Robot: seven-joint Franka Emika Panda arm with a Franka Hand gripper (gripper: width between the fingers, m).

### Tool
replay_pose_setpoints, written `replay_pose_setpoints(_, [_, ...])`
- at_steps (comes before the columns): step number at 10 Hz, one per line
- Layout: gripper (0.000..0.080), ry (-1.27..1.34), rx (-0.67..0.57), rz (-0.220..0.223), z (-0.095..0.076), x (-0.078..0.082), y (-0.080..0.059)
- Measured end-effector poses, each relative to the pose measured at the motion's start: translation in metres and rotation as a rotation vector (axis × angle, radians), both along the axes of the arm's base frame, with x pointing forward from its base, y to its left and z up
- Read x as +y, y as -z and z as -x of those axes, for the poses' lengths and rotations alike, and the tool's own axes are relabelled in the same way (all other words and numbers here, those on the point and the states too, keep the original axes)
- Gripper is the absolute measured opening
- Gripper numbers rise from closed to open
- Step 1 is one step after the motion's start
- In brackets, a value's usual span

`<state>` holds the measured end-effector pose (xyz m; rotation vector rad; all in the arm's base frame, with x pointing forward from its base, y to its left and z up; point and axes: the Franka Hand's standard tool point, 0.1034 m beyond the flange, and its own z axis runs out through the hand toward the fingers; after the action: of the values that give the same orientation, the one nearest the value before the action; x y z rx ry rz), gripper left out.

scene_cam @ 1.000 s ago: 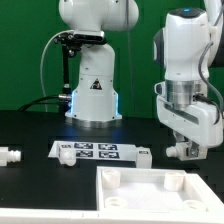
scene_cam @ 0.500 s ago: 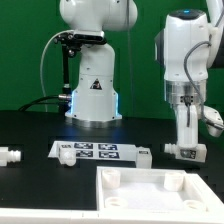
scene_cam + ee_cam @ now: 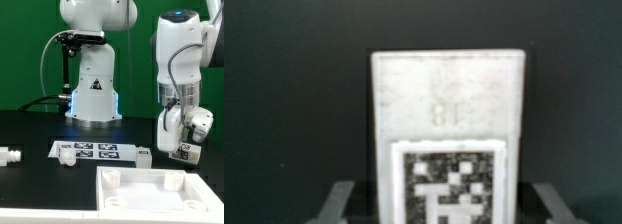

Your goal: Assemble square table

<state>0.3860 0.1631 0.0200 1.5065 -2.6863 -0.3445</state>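
We are in the leg-fetching step. The gripper (image 3: 180,146) is clenched on one tagged leg (image 3: 448,110). In the wrist view the leg sits between the two fingers (image 3: 342,200) with its tag facing the camera.

In the exterior view the held leg hangs on the exterior view's right, beyond the end of the marker board (image 3: 95,151) and behind the tabletop (image 3: 140,196). We cannot tell whether it is clear of the table (image 3: 30,130).

The tabletop lies in the foreground with its raised corner sockets facing up. No leg is visible in them. A second leg (image 3: 8,156) lies loose at the exterior view's left edge.

In our judgement the next move calls for three actions:
- Lower the leg to the table, short of the sockets.
- Keep the leg lying flat.
- Open the grip and leave it on the table.
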Motion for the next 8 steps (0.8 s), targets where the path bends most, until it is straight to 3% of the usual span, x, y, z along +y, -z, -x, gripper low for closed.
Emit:
replay_pose_setpoints(3, [0.0284,0.000,0.023,0.018,0.0056,-0.0070,0.0101])
replay_pose_setpoints(7, [0.0284,-0.023,0.019,0.006,0.0076,-0.0047,0.0112])
replay_pose_setpoints(8, [0.0439,-0.024,0.019,0.006,0.0076,-0.0047,0.0112])
